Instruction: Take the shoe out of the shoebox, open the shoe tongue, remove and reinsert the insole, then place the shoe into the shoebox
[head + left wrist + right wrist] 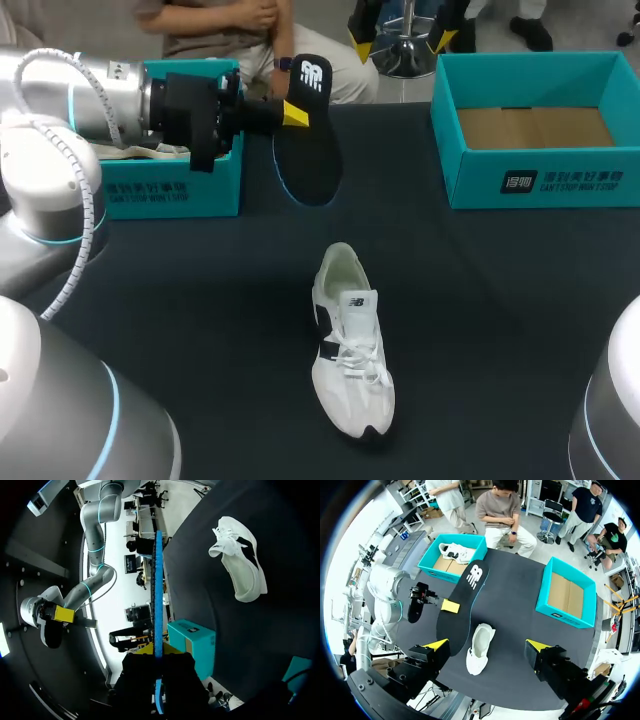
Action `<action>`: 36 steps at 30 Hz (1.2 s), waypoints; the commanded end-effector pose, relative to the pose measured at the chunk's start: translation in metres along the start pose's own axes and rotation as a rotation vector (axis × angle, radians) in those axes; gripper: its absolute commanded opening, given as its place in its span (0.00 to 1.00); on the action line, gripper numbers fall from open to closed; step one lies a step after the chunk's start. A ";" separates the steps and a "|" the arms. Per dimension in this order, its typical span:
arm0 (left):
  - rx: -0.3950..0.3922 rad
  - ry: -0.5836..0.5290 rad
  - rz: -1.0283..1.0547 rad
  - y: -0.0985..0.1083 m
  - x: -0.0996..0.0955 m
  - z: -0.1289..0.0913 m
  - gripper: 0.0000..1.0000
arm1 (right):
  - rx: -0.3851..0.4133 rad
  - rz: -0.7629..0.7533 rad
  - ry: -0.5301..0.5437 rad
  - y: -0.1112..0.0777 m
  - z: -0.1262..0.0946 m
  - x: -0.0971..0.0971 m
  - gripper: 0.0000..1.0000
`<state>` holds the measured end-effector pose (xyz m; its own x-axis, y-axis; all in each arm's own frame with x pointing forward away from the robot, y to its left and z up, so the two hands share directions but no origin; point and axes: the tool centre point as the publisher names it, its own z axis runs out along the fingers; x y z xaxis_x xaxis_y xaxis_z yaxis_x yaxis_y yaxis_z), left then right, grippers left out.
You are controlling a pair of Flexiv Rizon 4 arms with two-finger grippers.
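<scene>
A white shoe (350, 345) with black trim lies on the dark table, toe toward the front edge, its opening empty. My left gripper (293, 112) is shut on a black insole (312, 155) and holds it in the air beside the left box, above the table's back part. In the left wrist view the insole (158, 595) shows edge-on as a blue strip between the yellow tips of the left gripper (158, 652), with the shoe (240, 562) off to one side. My right gripper (487, 647) hangs open high over the table, above the shoe (479, 650) and the insole (462, 605).
A teal shoebox (170, 190) at the back left holds another white shoe (456, 551). A second teal shoebox (540, 180) at the back right has only its cardboard floor showing.
</scene>
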<state>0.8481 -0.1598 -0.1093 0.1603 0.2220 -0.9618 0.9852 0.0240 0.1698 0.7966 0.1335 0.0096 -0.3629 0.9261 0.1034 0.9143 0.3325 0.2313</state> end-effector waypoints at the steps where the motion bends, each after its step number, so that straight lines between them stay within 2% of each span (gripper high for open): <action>1: 0.002 -0.007 0.011 0.002 0.005 0.003 0.00 | 0.003 0.000 0.000 0.001 0.000 0.000 1.00; 3: 0.011 0.022 0.003 0.002 0.006 0.002 0.00 | 0.003 0.000 0.000 0.001 0.000 0.000 1.00; 25: 0.011 0.022 0.003 0.002 0.006 0.002 0.00 | 0.003 0.000 0.000 0.001 0.000 0.000 1.00; 29: 0.011 0.022 0.003 0.002 0.006 0.002 0.00 | -0.031 0.008 0.118 0.002 -0.002 -0.003 1.00; 34: 0.011 0.022 0.003 0.002 0.006 0.002 0.00 | -0.123 0.049 0.350 0.002 0.003 -0.002 1.00; 36: 0.011 0.022 0.003 0.002 0.006 0.002 0.00 | -0.135 0.054 0.430 0.003 0.006 0.001 1.00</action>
<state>0.8507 -0.1594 -0.1141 0.1599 0.2442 -0.9564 0.9857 0.0121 0.1679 0.8039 0.1457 0.0219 -0.3565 0.8898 0.2847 0.9188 0.2786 0.2797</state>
